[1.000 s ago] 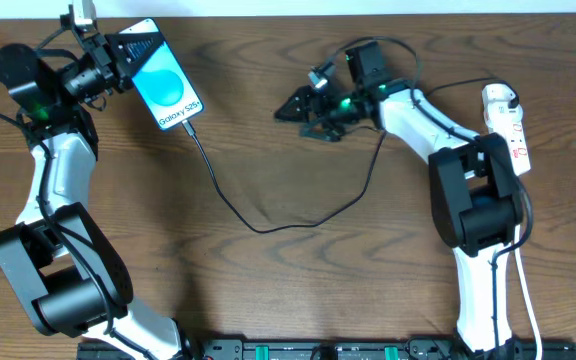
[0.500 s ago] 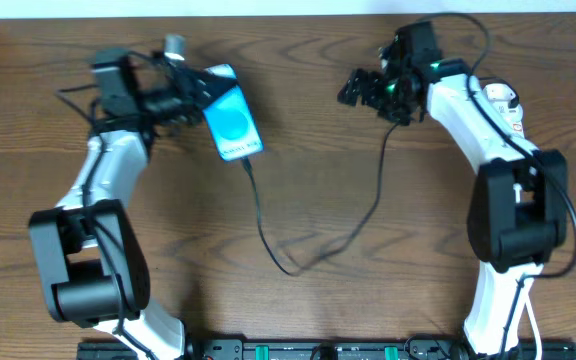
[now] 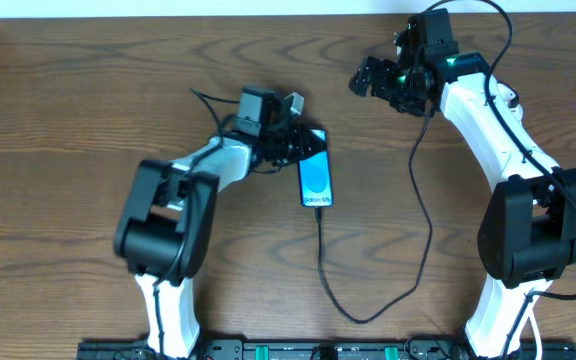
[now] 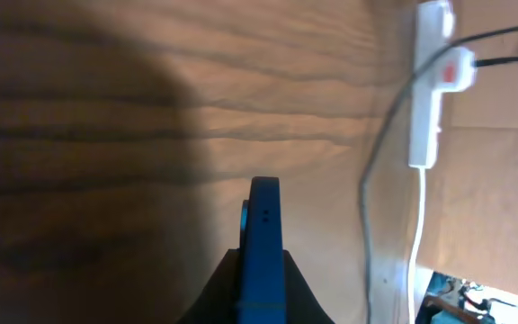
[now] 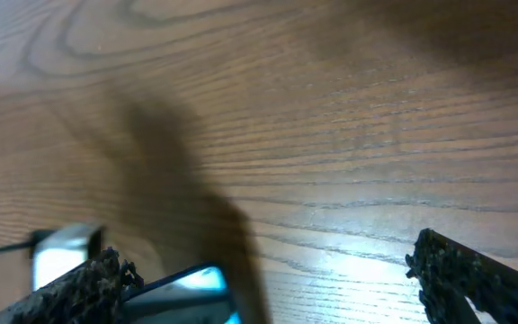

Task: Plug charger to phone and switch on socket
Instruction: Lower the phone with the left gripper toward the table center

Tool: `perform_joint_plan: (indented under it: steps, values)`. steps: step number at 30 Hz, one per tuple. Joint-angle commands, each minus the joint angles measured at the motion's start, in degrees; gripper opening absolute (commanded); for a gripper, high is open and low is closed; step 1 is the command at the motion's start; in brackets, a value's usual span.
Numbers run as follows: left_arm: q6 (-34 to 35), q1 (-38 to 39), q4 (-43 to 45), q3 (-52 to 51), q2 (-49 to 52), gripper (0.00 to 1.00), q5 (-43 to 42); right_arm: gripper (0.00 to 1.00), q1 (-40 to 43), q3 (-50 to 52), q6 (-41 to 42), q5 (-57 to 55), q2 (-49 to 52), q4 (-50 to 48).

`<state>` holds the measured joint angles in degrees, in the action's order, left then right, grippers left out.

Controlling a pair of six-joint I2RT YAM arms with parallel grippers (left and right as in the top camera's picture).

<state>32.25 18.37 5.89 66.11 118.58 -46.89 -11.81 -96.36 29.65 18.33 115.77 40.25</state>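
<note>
The phone (image 3: pixel 315 181), its blue screen facing up, is at the table's middle. My left gripper (image 3: pixel 306 150) is shut on its upper end. In the left wrist view the phone (image 4: pixel 263 236) shows edge-on, pinched between the jaws of the left gripper (image 4: pixel 262 274). The charger cable (image 3: pixel 340 300) leaves the phone's lower end, loops near the front edge and climbs right. My right gripper (image 3: pixel 378 82) hovers open at the back, holding nothing; its fingers (image 5: pixel 84 286) stand wide apart. The socket (image 4: pixel 425 90) lies at the far right, mostly hidden under the right arm in the overhead view.
The socket's white cord (image 4: pixel 416 238) trails toward the front edge beside the black cable (image 4: pixel 369 189). The right arm (image 3: pixel 498 130) spans the right side. Both arm bases stand at the front edge.
My left arm has swung the phone from the back left corner to the table's middle, dragging the cable loop rightward. The right gripper has moved right and toward the back.
</note>
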Motion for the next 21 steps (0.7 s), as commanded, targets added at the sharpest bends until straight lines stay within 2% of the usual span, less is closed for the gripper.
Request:
perform_joint_plan:
  steps: [1,7,10,11,15,17,18,21]
  values:
    - [7.6,0.0,2.5,0.7,2.6,0.08,0.0,0.99,0.4,-0.3,-0.4,-0.4,-1.4,0.1]
    - [8.6,0.0,2.8,0.6,3.2,0.08,0.0,0.99,0.4,-0.3,-0.3,-0.4,-1.4,-0.1]
    - [8.6,0.0,2.8,0.6,3.2,0.17,0.0,0.99,0.3,-0.3,-0.3,-0.4,-1.4,-0.1]
    - [8.6,0.0,2.8,0.7,3.2,0.27,0.0,0.99,0.3,-0.3,-0.3,-0.4,-1.4,-0.1]
    - [8.6,0.0,2.8,0.7,3.2,0.37,0.0,0.99,0.3,-0.3,-0.3,-0.4,-1.4,-0.1]
    - [8.6,0.0,2.8,0.6,3.2,0.47,0.0,0.99,0.3,-0.3,-0.3,0.0,-1.4,-0.2]
    - [8.6,0.0,2.8,0.7,3.2,0.58,0.0,0.99,0.3,-0.3,-0.3,0.0,-1.4,-0.2]
    - [8.6,0.0,2.0,0.7,3.2,0.70,0.0,0.99,0.3,-0.3,0.1,0.0,-1.3,-0.2]
